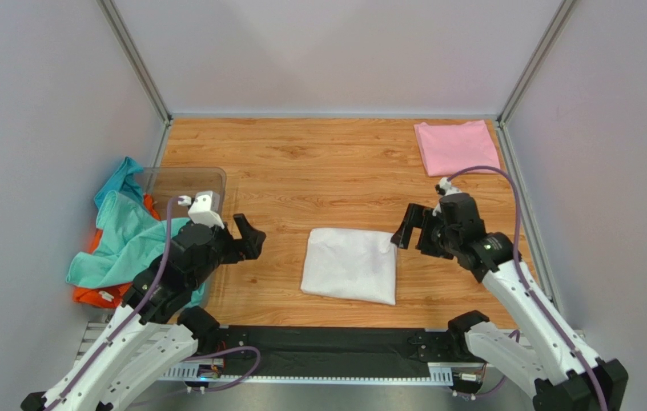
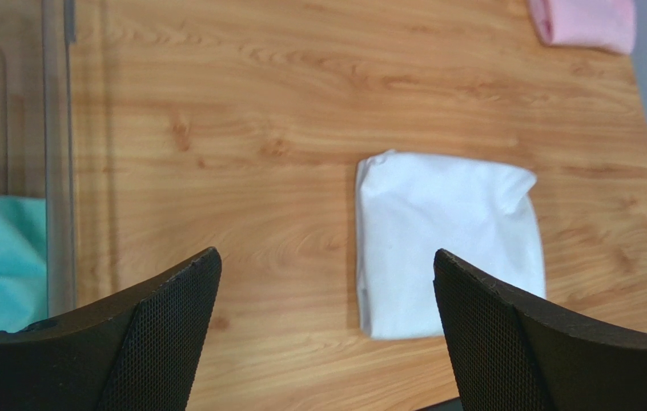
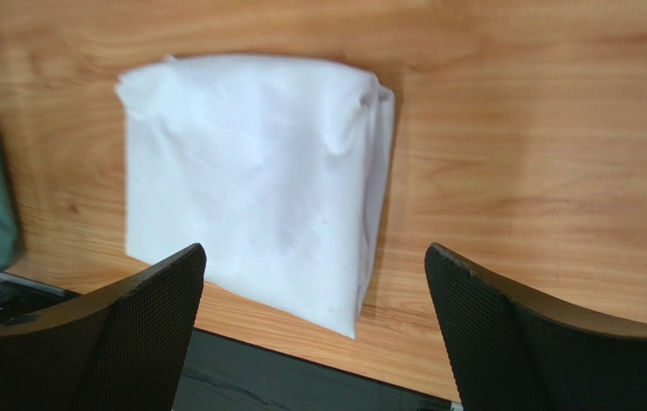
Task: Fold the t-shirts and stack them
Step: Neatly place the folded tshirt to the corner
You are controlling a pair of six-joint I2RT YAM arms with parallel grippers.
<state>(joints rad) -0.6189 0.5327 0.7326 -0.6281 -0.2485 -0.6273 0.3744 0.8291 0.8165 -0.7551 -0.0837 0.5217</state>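
Now white shirt [image 1: 350,265] looks folded; left gripper [image 1: 248,240], right gripper [image 1: 409,228] flank it, both wide open, empty. Next: lift it onto pink shirt [image 1: 456,146] beyond.

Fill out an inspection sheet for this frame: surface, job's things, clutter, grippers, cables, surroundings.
Surface: wood-grain table, no marks seen.
Job's things: white t-shirt folded, near centre; pink t-shirt folded, far right corner; teal t-shirt and orange t-shirt crumpled at left.
Clutter: clear bin at left edge, by the crumpled shirts.
Grippers: left gripper and right gripper open, empty, flanking the white shirt.
Cables: purple cable along each arm.
Surroundings: grey walls, metal frame posts.
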